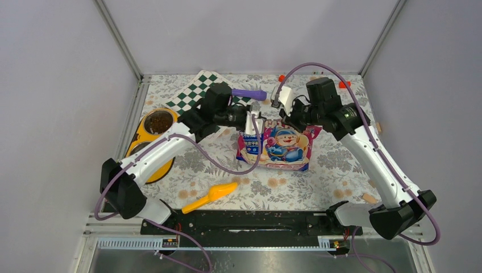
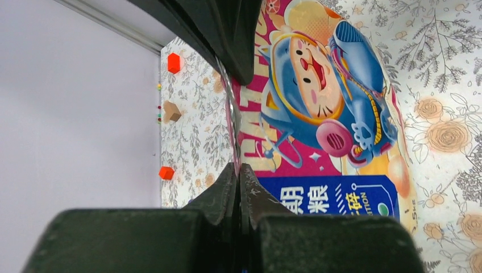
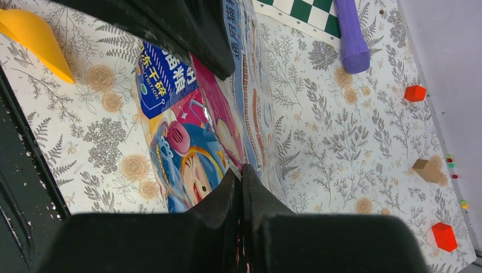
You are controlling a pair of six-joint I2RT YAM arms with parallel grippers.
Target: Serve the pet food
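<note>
Both arms reach in over the centre of the surface (image 1: 341, 170), which is covered with a floral cloth.

Pet food bag (image 1: 279, 149): pink-and-blue, with a cartoon figure. It sits mid-surface between the two arms, printed face toward the arm bases. Whether its lower edge rests on the cloth, cannot tell.

Left fingers (image 1: 253, 121): closed flat together on the bag's top seam at its left end. The left wrist view shows the tips (image 2: 241, 179) pressed shut with the thin seam caught between them.

Right fingers (image 1: 281, 118): closed likewise on the same seam, just right of the left pair. The right wrist view shows the tips (image 3: 242, 179) shut on the foil edge.

Yellow double-bowl feeder (image 1: 142, 149): at the left edge of the surface, its far bowl holding brown kibble (image 1: 160, 121).

Orange scoop (image 1: 211, 195): lies on the cloth in front of the bag, apart from it.

Purple handle-like object (image 1: 249, 94): lies behind the left fingers, beside a green checkered mat (image 1: 193, 94).
</note>
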